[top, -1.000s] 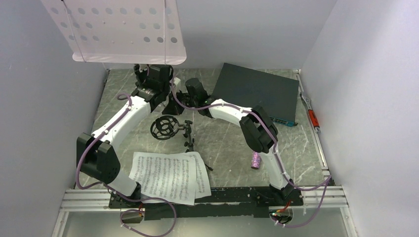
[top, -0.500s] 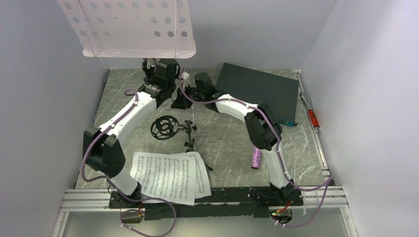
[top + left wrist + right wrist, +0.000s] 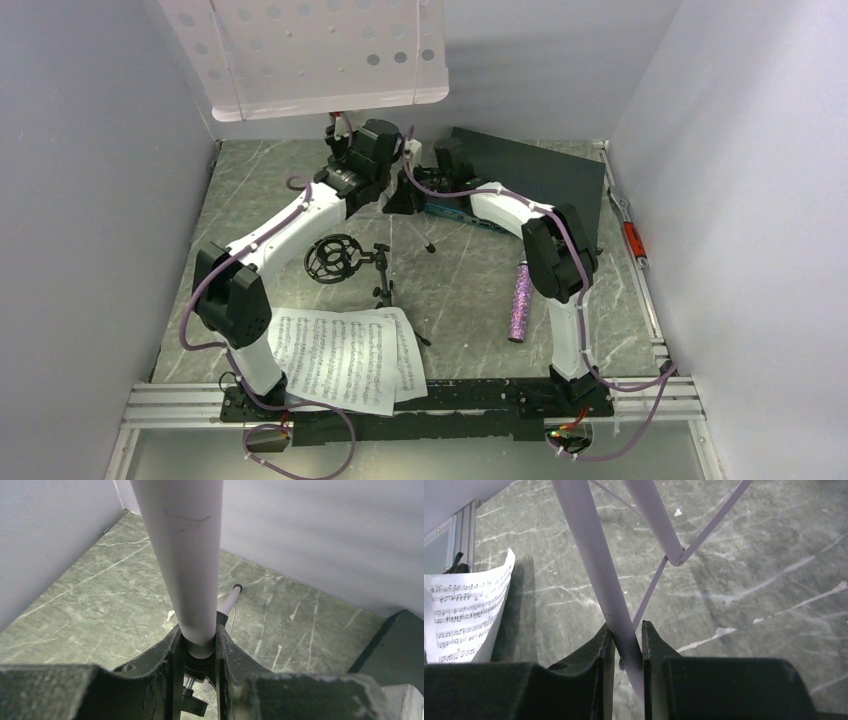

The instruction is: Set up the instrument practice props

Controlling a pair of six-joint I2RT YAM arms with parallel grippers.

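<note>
Front left: two pages (image 3: 340, 358) lie overlapped near the arm bases. Small tripod (image 3: 335, 258) sits just behind them.

Back centre: music stand (image 3: 310, 50) is upright, its desk tilted. Left gripper (image 3: 199, 640) is clamped on its pole (image 3: 180, 555), low by the leg hub. Right gripper (image 3: 626, 635) has its jaws narrow, pinching one leg (image 3: 594, 565).

Right of centre: microphone (image 3: 521, 302) lies alone.

Judgement: the stand is light, stiff and top-heavy, with a smooth tube. Grip low on the pole, since the thin legs may flex.
</note>
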